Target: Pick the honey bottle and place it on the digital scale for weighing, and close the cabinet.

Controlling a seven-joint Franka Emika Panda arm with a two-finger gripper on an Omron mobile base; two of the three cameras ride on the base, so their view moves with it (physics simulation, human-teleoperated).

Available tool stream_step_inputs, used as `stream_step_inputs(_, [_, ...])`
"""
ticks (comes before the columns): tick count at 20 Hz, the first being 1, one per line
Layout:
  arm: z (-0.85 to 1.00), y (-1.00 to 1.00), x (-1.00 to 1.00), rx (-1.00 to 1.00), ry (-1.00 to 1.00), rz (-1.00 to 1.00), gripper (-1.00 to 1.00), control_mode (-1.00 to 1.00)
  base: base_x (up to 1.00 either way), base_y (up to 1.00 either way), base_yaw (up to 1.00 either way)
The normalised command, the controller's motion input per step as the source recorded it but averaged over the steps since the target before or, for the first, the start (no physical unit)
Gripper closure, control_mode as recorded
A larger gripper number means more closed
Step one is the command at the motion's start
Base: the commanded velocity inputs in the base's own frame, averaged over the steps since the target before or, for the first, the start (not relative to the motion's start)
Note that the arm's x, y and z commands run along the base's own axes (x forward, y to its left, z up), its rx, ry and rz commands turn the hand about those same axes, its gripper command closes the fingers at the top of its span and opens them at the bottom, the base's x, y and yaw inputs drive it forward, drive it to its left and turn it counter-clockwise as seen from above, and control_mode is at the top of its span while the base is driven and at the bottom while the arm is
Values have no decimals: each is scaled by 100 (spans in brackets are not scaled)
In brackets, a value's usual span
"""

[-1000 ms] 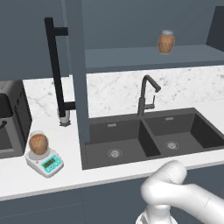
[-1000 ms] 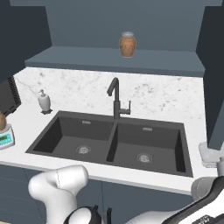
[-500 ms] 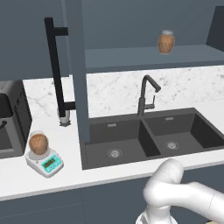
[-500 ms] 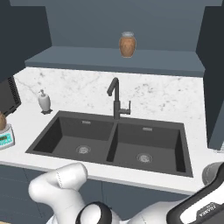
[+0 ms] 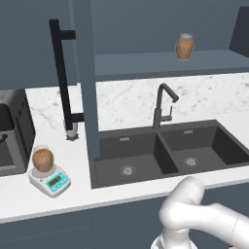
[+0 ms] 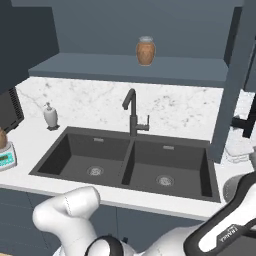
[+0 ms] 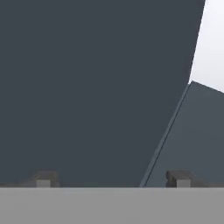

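A kitchen desk of white marble holds a small white digital scale with a teal front panel, standing near the front edge, left of a black double sink. On the scale's round plate sits the honey bottle, a small rounded amber-brown jar with a short pale lid. In the right base view the scale shows at the far left edge. A large black appliance stands just beside the scale on its left.

A second, look-alike amber jar with a pale grey lid stands upright on the inner shelf of the cabinet, above the sink and its black tap. The cabinet is dark slate-blue; its left door stands open, edge-on to the left base camera, with a long black vertical bar handle. A small white soap dispenser stands on the desk by the sink's left rear corner.

In the hand view, the two dark fingertips of the hand stand well apart, wide open, with nothing between them, facing flat dark slate-blue panels
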Motion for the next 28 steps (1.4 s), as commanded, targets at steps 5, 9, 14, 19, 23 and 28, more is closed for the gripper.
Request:
stream_step_inputs(5, [22,100,0,4,-2,20,-100,-100,0,0,0])
stream_step_inputs(9, [27,100,0,0,0,5,-100,-100,0,0,0])
stream_step_inputs(14, [51,100,21,0,3,0,-100,-100,0,0,0])
stream_step_inputs(19, [33,73,40,-8,20,0,-100,-100,0,0,0])
stream_step_inputs(23, [29,53,49,-23,48,0,-100,-100,0,0,0])
stream_step_inputs(28, [5,43,83,-15,28,0,-100,-100,0,0,0])
